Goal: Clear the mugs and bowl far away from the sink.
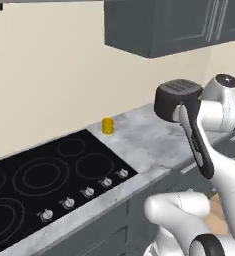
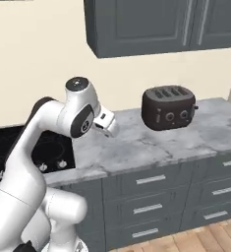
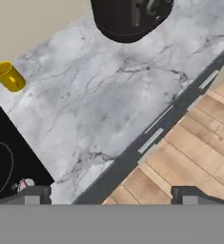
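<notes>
One yellow mug [image 1: 107, 126] stands upright on the grey marble counter [image 1: 144, 140], close to the wall and just right of the black stovetop [image 1: 49, 175]. In the hand view the same yellow mug [image 3: 8, 76] sits at the upper left, well away from my gripper [image 3: 113, 196]. The fingertips [image 3: 33, 194] stand wide apart with nothing between them, so the gripper is open. My hand [image 2: 107, 124] hovers above the counter near its front edge. The bowl and the sink are out of view.
A black toaster [image 2: 167, 108] stands at the back of the counter, right of the hand. Stove knobs [image 1: 88, 191] line the stovetop's front edge. Dark wall cabinets [image 1: 174, 25] hang above. Grey drawers [image 2: 149, 197] and wooden floor [image 3: 194, 143] lie below the counter edge.
</notes>
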{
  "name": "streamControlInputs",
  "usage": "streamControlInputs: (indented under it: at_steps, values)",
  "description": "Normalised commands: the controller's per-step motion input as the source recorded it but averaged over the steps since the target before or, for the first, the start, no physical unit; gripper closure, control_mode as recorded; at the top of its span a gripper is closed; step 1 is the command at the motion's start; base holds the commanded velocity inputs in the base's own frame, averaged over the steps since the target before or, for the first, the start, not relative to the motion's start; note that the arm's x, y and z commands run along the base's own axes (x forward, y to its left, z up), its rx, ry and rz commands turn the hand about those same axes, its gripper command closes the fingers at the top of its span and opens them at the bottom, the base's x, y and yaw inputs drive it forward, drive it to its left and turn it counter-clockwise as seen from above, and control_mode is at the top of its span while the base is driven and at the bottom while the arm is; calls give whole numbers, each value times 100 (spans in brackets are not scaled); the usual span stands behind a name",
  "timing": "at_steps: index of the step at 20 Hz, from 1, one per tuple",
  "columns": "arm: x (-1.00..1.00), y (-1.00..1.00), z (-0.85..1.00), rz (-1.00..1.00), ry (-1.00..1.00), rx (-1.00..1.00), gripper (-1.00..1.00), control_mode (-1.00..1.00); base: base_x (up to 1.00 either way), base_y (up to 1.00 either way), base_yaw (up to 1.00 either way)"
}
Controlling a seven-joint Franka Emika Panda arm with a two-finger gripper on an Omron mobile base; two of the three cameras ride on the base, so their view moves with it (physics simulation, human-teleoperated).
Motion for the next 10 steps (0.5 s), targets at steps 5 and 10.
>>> streamControlInputs:
  at_steps: [5, 10]
  values:
    - [0, 0, 0, 0, 0, 0, -100, 100, 0, 0, -100]
    - [0, 0, 0, 0, 0, 0, -100, 100, 0, 0, -100]
